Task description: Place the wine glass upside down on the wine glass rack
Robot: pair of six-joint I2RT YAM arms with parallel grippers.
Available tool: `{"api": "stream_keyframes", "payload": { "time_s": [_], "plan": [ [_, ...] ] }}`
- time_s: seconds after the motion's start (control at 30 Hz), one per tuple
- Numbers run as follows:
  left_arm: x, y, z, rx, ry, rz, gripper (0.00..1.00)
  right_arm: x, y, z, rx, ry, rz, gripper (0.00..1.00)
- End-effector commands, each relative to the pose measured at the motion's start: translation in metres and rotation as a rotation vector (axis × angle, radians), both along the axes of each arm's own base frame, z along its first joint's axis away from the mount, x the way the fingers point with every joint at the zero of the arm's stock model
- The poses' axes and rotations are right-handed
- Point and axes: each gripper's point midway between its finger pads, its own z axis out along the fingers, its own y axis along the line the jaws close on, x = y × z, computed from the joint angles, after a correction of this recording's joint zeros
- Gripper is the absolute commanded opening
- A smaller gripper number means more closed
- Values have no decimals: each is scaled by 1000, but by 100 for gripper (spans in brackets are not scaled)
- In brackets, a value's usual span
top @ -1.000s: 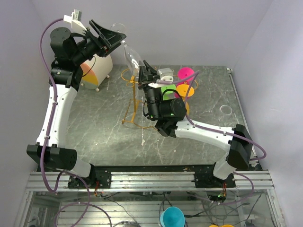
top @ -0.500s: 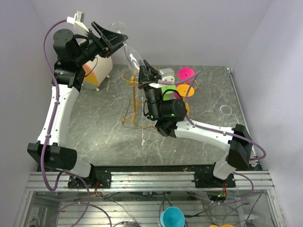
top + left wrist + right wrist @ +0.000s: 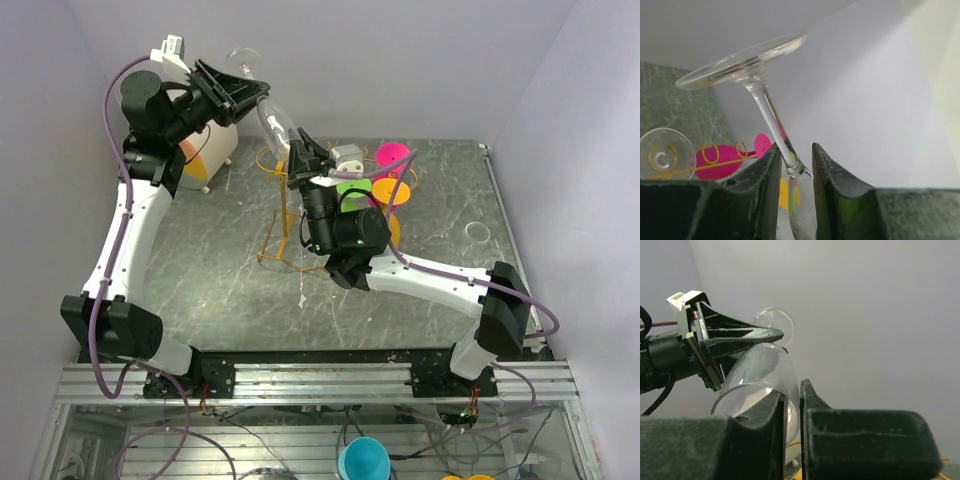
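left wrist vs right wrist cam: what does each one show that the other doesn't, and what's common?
Only left wrist: the stem of the wine glass, between the closing fingers of the left gripper, and the top loops of the wine glass rack in front of a pink cup.
Only right wrist: the bowl of the glass, its wall apparently pinched in the right gripper, and the left gripper seen from outside.
Both: the glass's foot and the pale back wall.

Pale lilac walls [image 3: 400, 60] are standing around a grey stone-look table [image 3: 210, 270]; a silver metal rail [image 3: 300, 383] is running along its near edge.
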Motion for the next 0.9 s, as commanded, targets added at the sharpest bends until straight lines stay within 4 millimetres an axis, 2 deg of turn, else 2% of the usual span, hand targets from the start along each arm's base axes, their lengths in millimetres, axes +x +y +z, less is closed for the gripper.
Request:
{"api": "stream_keyframes", "payload": {
  "time_s": [0.0,0.07,0.2,0.27,0.33,0.43,0.63,0.77,0.87],
  "plan": [
    [-19,-10,21,-69,-63,-100,34,0,7,4,9,-10,7,0],
    [-22,-10,27,-73,-80,-107,28,1,11,0,-3,-2,14,0],
    [-32,-11,42,-66,-155,-133,8,0,22,-7,-46,6,48,0],
    [-40,-12,48,-31,-204,-148,7,-1,29,-13,-80,11,75,0],
    [-49,-13,54,37,-287,-164,7,-4,33,-19,-106,18,98,12],
    [-60,-12,52,165,-388,-167,7,-10,29,-27,-124,24,122,37],
    [-84,-12,34,318,-444,-241,7,-24,32,-45,-209,71,218,79],
    [-87,-6,20,428,-468,-225,7,-41,23,-51,-242,103,285,99],
    [-89,0,14,496,-499,-203,7,-56,9,-54,-271,132,336,100]
  ]
}}
